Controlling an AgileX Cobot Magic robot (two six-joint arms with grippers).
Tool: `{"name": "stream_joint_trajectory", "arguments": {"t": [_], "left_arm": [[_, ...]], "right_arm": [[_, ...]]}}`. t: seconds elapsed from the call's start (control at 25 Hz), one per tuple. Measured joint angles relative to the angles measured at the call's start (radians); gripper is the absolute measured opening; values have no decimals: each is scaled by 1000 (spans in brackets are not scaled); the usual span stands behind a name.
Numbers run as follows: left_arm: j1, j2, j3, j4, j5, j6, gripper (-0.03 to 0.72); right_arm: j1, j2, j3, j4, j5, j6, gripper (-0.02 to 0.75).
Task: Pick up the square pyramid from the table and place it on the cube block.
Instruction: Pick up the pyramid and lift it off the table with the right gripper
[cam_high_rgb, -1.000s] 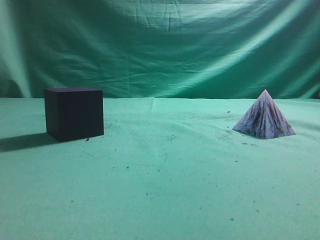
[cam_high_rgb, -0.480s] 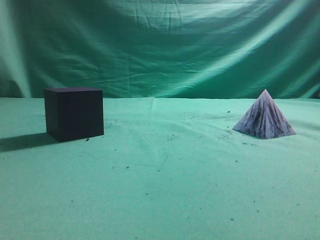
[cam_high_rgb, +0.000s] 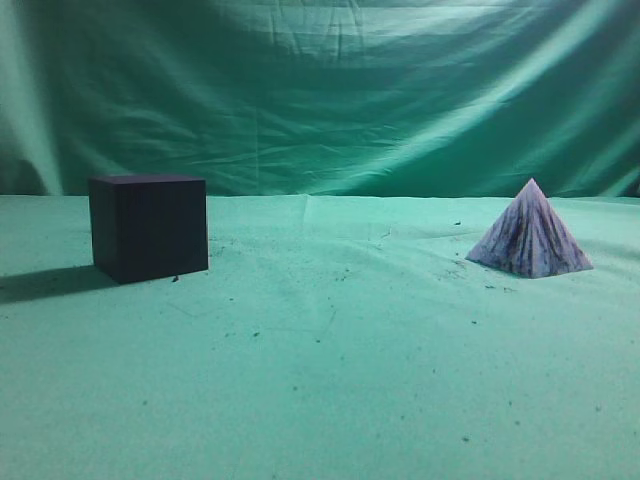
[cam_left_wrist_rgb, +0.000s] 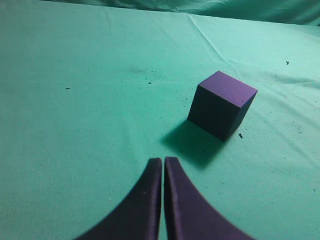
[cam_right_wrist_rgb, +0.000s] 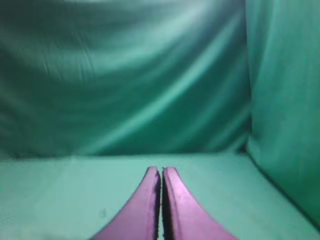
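green table (cam_high_rgb: 320, 380) | left pincer (cam_left_wrist_rgb: 163, 161) closed, empty | right pincer (cam_right_wrist_rgb: 161, 170) closed, empty

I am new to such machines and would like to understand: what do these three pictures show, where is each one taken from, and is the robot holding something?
It is a robot with two arms, each ending in a two-finger gripper. One picture looks along the table, covered in green cloth, from the front. There stand a dark cube block on the left and a pale streaked square pyramid on the right, far apart. The other two come from cameras on the wrists. The left gripper has its fingers pressed together, with the cube ahead of it. The right gripper is also closed and sees only cloth. Nothing is held.
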Motion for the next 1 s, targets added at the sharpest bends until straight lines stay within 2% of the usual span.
{"name": "stream_joint_trajectory", "arguments": {"t": [0.08, 0.12, 0.2, 0.4, 0.52, 0.68, 0.84, 0.92, 1.0], "left_arm": [[0, 0, 0, 0, 0, 0, 0], [0, 0, 0, 0, 0, 0, 0], [0, 0, 0, 0, 0, 0, 0], [0, 0, 0, 0, 0, 0, 0], [0, 0, 0, 0, 0, 0, 0], [0, 0, 0, 0, 0, 0, 0], [0, 0, 0, 0, 0, 0, 0], [0, 0, 0, 0, 0, 0, 0], [0, 0, 0, 0, 0, 0, 0]], "right_arm": [[0, -2, -10, 0, -103, 0, 0], [0, -2, -37, 0, -80, 0, 0], [0, -2, -129, 0, 68, 0, 0], [0, 119, -435, 5, 621, 5, 0], [0, 235, -522, 31, 796, 7, 0], [0, 388, -546, 154, 875, -39, 0], [2, 547, -596, 348, 922, -324, 0], [29, 636, -641, 397, 957, -402, 0], [91, 715, -685, 399, 982, -432, 0]]}}
